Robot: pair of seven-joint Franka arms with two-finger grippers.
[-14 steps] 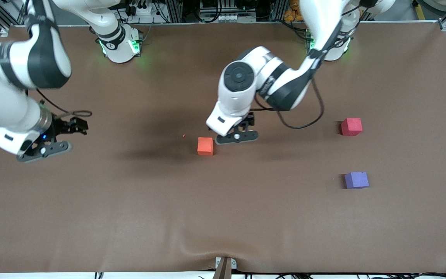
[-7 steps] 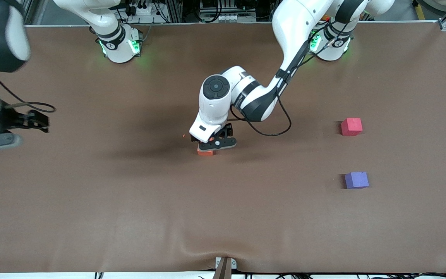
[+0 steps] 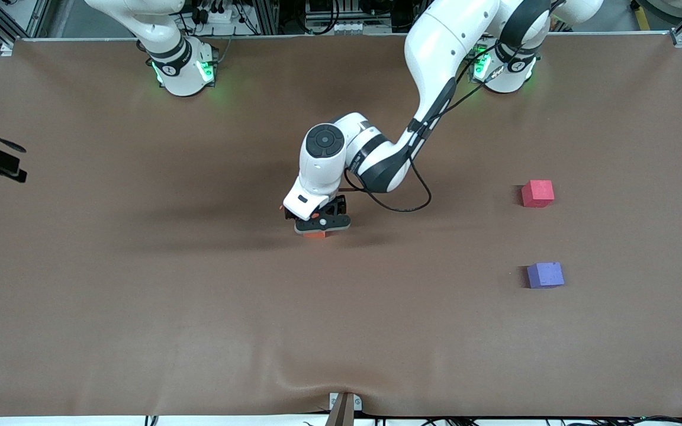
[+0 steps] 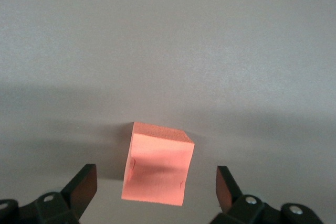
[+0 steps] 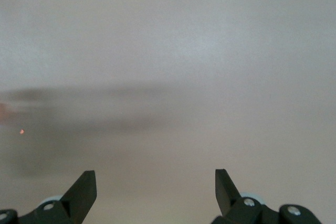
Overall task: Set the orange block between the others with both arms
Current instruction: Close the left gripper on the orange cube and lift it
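Left gripper point(image 3: 321, 223) is down over the orange block point(image 4: 157, 163) around the middle of the table point(image 3: 199, 307), fingers point(image 4: 84, 184) spread wide on either side and not touching it. Red block point(image 3: 537, 193) and purple block point(image 3: 545, 274) sit near the left arm's end, purple closer to the front edge. Right gripper point(image 5: 155, 192) hangs spread open over bare table at the right arm's edge.

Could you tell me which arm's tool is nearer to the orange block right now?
Left. The left tool is open directly over the orange block, fingers either side. The right tool, also open, is out at the right arm's end of the table.
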